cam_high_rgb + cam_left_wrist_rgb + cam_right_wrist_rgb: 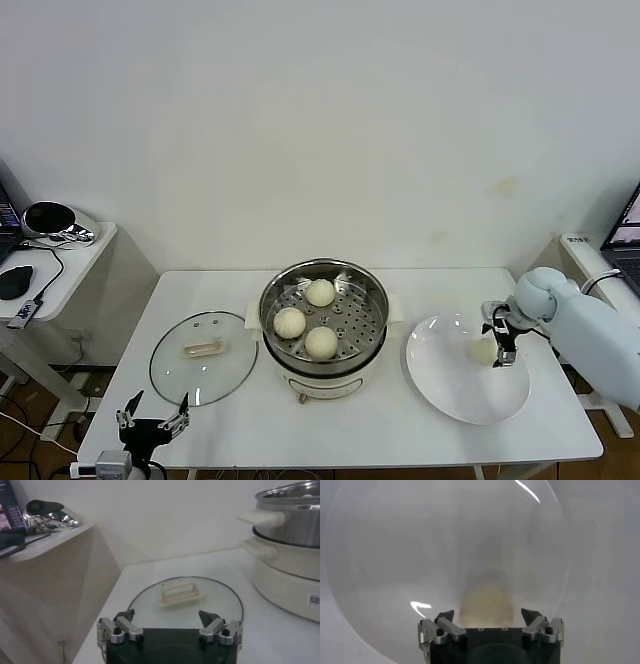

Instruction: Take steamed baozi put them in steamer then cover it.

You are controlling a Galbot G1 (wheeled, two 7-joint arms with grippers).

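Note:
The steamer (330, 382) stands mid-table, uncovered, with three steamed baozi (320, 292) (289, 322) (321, 342) on its perforated tray. A fourth baozi (485, 350) lies on the white plate (450, 395) at the right. My right gripper (500, 342) is open, low over the plate. In the right wrist view the bun (487, 605) shows as a blurred cream shape close between the spread fingers of my right gripper (489, 615). My left gripper (153, 418) is open and empty at the front left, just in front of the glass lid (204, 356), which also shows in the left wrist view (185, 600).
The glass lid lies flat left of the steamer, its cream handle (181, 594) up. The steamer's side handle (260, 517) shows in the left wrist view. A side table (60, 270) with a mouse and cables stands at the far left. A laptop (625, 240) sits at the far right.

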